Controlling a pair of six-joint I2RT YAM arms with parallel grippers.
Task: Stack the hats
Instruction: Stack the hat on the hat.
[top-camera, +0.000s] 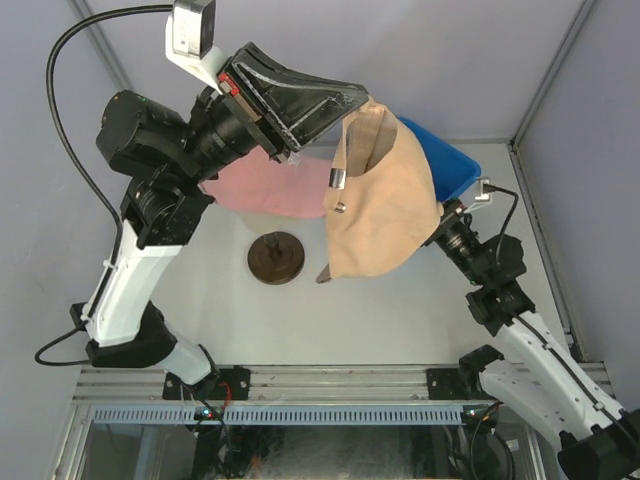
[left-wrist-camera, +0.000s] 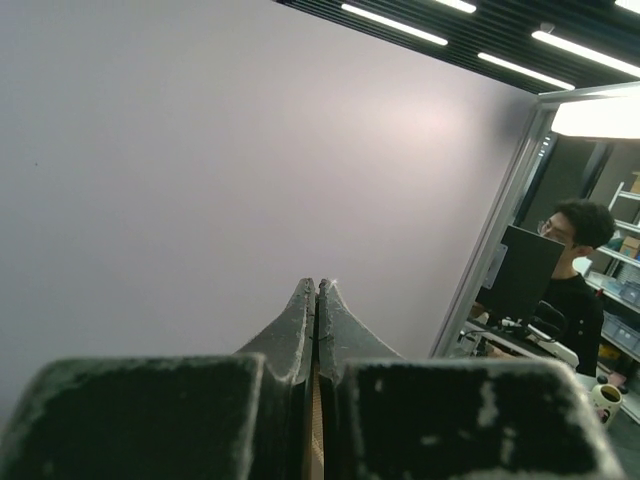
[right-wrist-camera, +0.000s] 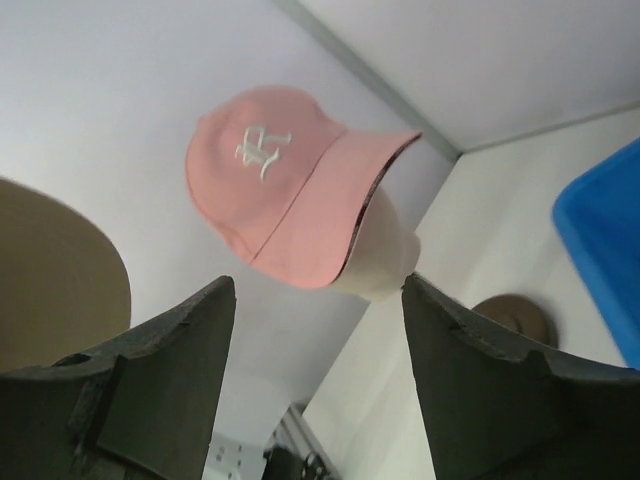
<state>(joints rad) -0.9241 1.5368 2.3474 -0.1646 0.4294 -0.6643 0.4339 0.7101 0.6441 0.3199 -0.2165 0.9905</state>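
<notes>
White surface (top-camera: 400, 310), tan cap (top-camera: 385, 210) hanging above it.
Left end effector (top-camera: 355, 100) is clamped on the cap's top edge; right end effector (right-wrist-camera: 317, 283), spread wide and empty, sits just beside the cap.

A white table (top-camera: 400, 310) fills the middle of the top view. On it, a little left of the centre, stands a round brown base (top-camera: 276, 258) with a short stem in its middle. In the upper right a blue bin (top-camera: 450, 165) sits on the table, partly hidden. Pale walls (top-camera: 560, 60) stand around the table.

In the centre of the right wrist view is a smooth pale dummy head (right-wrist-camera: 385, 260); only its lower part shows.

At the right edge of the left wrist view, a man with glasses (left-wrist-camera: 572, 290) is behind a dark monitor (left-wrist-camera: 525, 275). A mug (left-wrist-camera: 606, 400) stands in the lower right corner. Long ceiling lamps (left-wrist-camera: 395, 22) run along the top.
</notes>
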